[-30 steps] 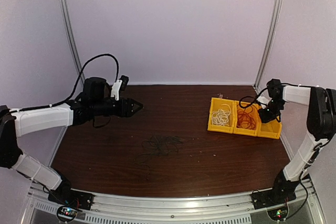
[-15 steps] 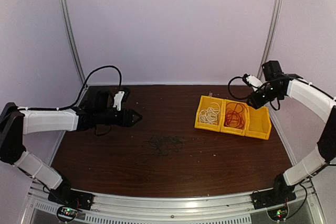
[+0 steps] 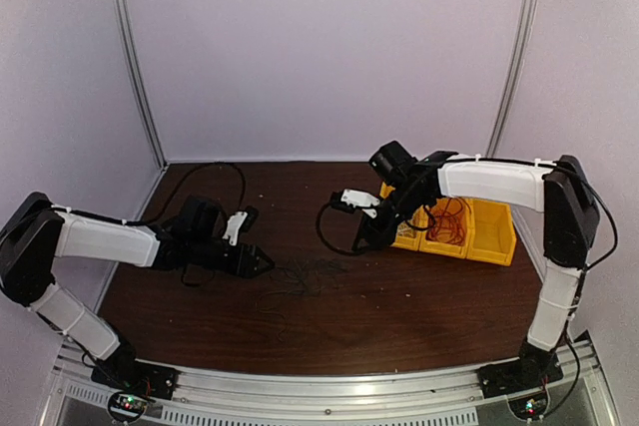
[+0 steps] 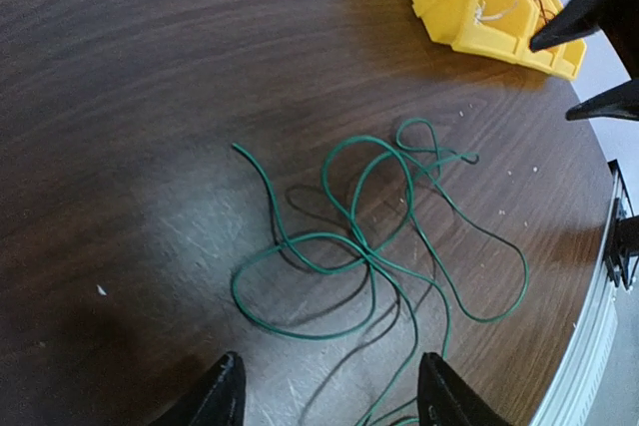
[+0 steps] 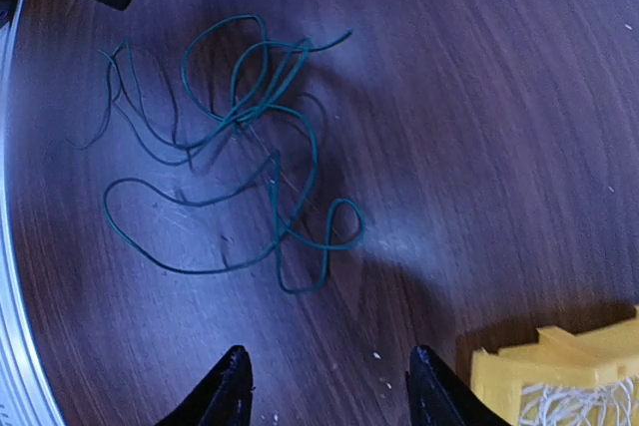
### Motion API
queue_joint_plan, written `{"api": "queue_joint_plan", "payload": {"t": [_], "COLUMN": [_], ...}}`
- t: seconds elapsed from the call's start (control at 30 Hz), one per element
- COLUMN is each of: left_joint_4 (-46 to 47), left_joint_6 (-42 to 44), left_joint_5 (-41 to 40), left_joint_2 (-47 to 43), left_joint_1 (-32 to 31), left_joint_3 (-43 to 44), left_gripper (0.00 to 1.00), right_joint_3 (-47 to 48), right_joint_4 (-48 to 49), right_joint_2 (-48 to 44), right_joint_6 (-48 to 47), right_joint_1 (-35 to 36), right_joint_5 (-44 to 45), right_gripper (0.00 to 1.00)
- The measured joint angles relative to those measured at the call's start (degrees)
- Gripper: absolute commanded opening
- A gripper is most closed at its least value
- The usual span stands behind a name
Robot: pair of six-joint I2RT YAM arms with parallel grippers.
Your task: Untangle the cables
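Green cable [image 3: 310, 271] lies tangled on bench [image 3: 429, 296], left end effector [image 4: 329, 356] beside it, right end effector [image 5: 327, 349] above it; both partly open, empty. Step judged: approach. Next move calls for pinching separate strands.

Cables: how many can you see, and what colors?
3. A green cable lies loose on the table. A red cable sits in the yellow bins, and a white cable in the bin beside it. The right arm may hide more.
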Motion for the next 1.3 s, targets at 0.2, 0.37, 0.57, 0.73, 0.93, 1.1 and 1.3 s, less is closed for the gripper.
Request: {"api": "queue_joint_plan", "payload": {"t": [0.2,0.37,0.57,0.73,0.93,1.1,1.3], "left_joint_4": [-2.6,-3.8,-3.3,-1.5,1.1,3.3,9.7], "left_joint_6": [-0.2,-1.5,-2.5,-2.8,-3.0,-3.0,-3.0], "left_joint_5": [-1.6,-3.1,-3.5,-3.2,-3.0,-3.1,-2.6], "left_joint_2": [-1.0,-1.6,-1.4,-0.2,0.5,1.8,5.5], "left_joint_1": [-4.7,-4.9,-4.9,-4.9,-4.9,-5.0,-5.2], "left_joint_3": [-1.6,-4.2,-5.2,-5.4,-6.9,-7.2,-7.2], "left_gripper": [0.6,0.6,0.59,0.58,0.54,0.47,0.3], "right_joint_3": [8.4,11.6,11.8,12.3,15.3,21.6,33.4], "right_joint_4": [1.0,1.2,0.1,-0.8,-2.7,-6.7,-10.4], "right_joint_2": [10.3,15.6,16.3,16.5,18.4,18.5,13.1], "right_joint_6": [1.3,1.5,1.4,1.6,2.6,3.0,4.3], "right_joint_1": [4.6,4.8,4.8,4.8,4.8,4.8,4.8], "right_joint_5": [-2.0,-2.9,-4.4,-6.1,-6.4,-6.4,-8.1], "right_gripper": [0.54,0.48,0.32,0.24,0.0,0.0,0.0]}}
